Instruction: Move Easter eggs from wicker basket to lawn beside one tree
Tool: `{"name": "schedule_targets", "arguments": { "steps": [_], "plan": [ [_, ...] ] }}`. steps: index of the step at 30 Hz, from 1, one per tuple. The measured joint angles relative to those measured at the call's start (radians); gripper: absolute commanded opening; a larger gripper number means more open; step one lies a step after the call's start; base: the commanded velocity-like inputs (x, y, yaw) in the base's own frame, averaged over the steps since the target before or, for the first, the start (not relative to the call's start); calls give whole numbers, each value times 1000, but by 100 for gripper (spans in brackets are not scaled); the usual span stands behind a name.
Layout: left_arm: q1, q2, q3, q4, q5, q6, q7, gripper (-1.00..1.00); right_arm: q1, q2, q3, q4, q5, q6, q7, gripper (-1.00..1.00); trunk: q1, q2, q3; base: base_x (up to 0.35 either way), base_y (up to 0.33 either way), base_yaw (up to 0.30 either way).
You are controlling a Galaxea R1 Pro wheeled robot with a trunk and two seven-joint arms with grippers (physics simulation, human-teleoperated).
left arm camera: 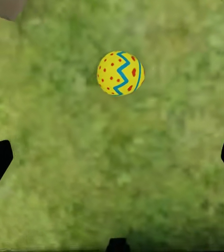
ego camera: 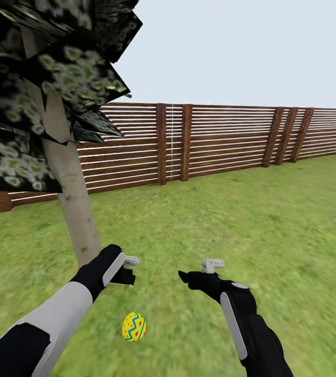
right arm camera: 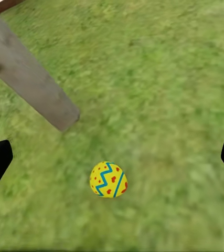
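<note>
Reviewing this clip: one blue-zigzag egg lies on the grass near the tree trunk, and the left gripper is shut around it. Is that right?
Not quite. The egg does lie on the lawn near the tree, but the left gripper is not shut around it: the left wrist view shows its fingers spread wide with the egg lying free on the grass beyond them.

Tree point(ego camera: 76, 209) crown cut off by the head view's edge; trunk base hidden behind left arm point(ego camera: 63, 309).

Yellow blue-zigzag Easter egg point(ego camera: 134, 326) on the green grass lawn point(ego camera: 272, 235), just right of the pale-trunked tree point(ego camera: 78, 209); brown slatted wooden fence point(ego camera: 225, 136) behind.
</note>
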Motion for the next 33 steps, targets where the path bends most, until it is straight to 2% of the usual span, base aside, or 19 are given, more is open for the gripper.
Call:
{"name": "schedule_targets", "arguments": {
  "steps": [33],
  "plan": [
    [0, -4, 0, 9, -1, 0, 4, 100, 0, -1, 0, 2, 0, 0, -1, 100, -127, 231, 94, 0, 0, 279]
  ]
}}
